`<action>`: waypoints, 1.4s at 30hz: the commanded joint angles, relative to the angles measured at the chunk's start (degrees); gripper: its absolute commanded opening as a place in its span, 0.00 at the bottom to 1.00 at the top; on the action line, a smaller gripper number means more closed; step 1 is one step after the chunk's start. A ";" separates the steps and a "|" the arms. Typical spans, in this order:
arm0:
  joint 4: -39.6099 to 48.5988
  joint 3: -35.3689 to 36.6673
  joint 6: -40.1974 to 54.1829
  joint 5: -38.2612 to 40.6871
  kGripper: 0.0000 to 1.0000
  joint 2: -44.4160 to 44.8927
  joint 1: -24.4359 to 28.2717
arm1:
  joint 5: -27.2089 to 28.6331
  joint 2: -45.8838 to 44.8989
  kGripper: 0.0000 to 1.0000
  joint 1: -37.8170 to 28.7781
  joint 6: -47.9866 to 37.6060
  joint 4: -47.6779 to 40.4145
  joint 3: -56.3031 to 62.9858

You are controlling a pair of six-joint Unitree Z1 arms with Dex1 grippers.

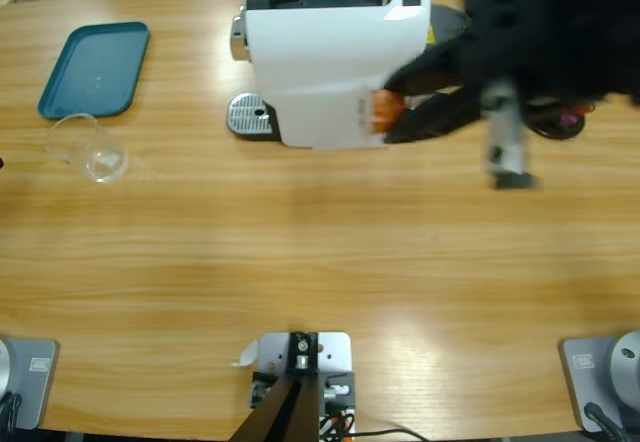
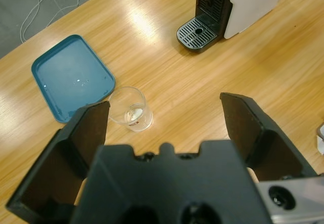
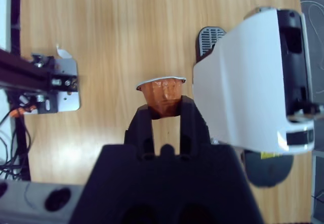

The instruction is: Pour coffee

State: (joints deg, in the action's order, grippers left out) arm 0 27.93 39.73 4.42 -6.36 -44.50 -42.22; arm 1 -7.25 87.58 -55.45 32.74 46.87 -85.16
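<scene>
A white coffee machine point(image 1: 335, 57) with a metal drip grate point(image 1: 250, 114) stands at the table's far middle; it also shows as the coffee machine point(image 2: 238, 3) and coffee machine point(image 3: 253, 77). My right gripper point(image 1: 395, 114) is shut on an orange coffee capsule point(image 3: 163, 97) with a white foil rim, held just beside the machine's white side; the capsule point(image 1: 385, 110) shows against the casing. A clear glass cup point(image 2: 132, 110) stands upright next to the teal tray, cup point(image 1: 92, 148) at the left. My left gripper point(image 2: 164, 117) hangs open above the table, short of the cup.
A teal tray point(image 1: 95, 67) lies at the far left, tray point(image 2: 73, 77). Dark round things point(image 1: 555, 122) lie behind the right arm by the machine. Cables run over the floor beyond the table's far edge.
</scene>
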 commanded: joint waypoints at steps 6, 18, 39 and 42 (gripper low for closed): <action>-1.30 -2.66 -0.55 0.61 0.95 -1.22 -0.38 | 3.19 19.23 0.00 -0.59 3.31 2.62 -16.71; -1.44 -2.96 -0.82 1.02 0.95 -0.87 -0.31 | 5.82 23.25 0.00 7.13 6.51 2.63 -23.79; -1.99 -3.35 -0.73 1.44 0.95 -1.47 -0.31 | 5.14 31.37 0.00 9.48 8.13 5.08 -32.44; -1.99 -3.35 -0.73 1.44 0.95 -1.38 -0.31 | 5.14 31.78 0.00 9.64 8.13 5.17 -32.77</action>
State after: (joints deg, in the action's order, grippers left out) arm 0 26.60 38.48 4.23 -5.76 -44.85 -42.22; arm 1 -1.91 115.31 -46.71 40.33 50.92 -116.94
